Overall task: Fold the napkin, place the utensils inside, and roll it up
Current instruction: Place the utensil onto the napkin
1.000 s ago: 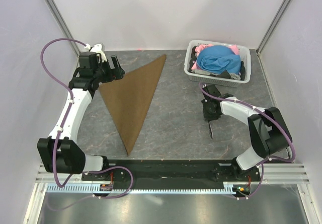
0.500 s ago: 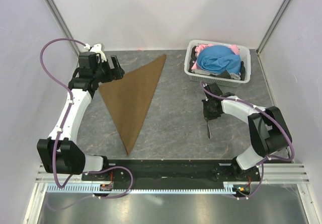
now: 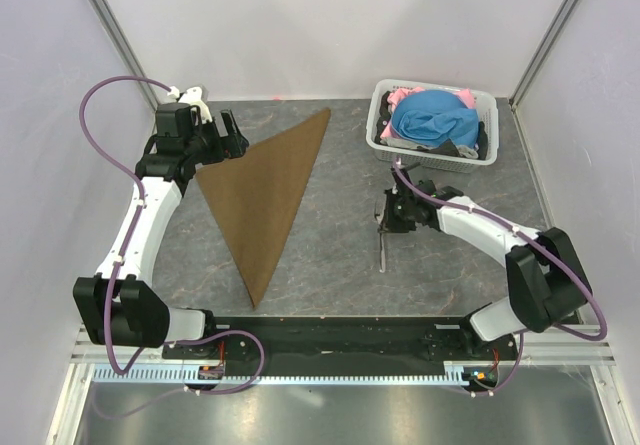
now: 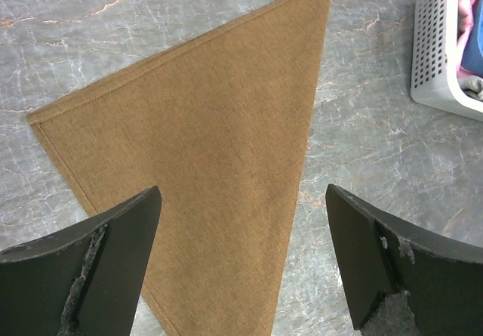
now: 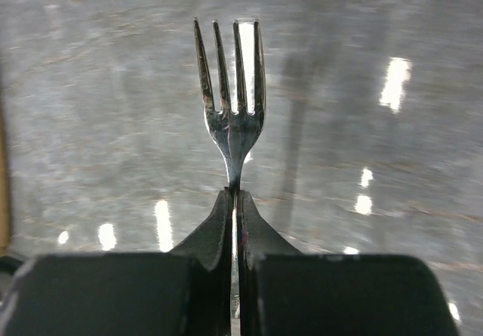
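The brown napkin [image 3: 262,190] lies flat on the table, folded into a long triangle with its tip toward the near edge. In the left wrist view the napkin [image 4: 211,147] fills the space below my left gripper [image 4: 242,194], whose fingers stand wide apart with nothing between them. That left gripper [image 3: 228,135] hovers at the napkin's far left corner. My right gripper [image 3: 394,215] is right of the napkin, shut on the handle of the silver fork [image 3: 382,250]. From the right wrist, the fork [image 5: 230,87] points its four tines away from the shut right gripper [image 5: 235,194].
A white basket [image 3: 381,143] with blue and pink clothes stands at the back right, just behind the right gripper. The basket's corner [image 4: 434,49] shows in the left wrist view. Walls close the table on the left, right and back.
My right gripper has shut on the fork and carried it left, toward the napkin. The left arm and the napkin have not moved.
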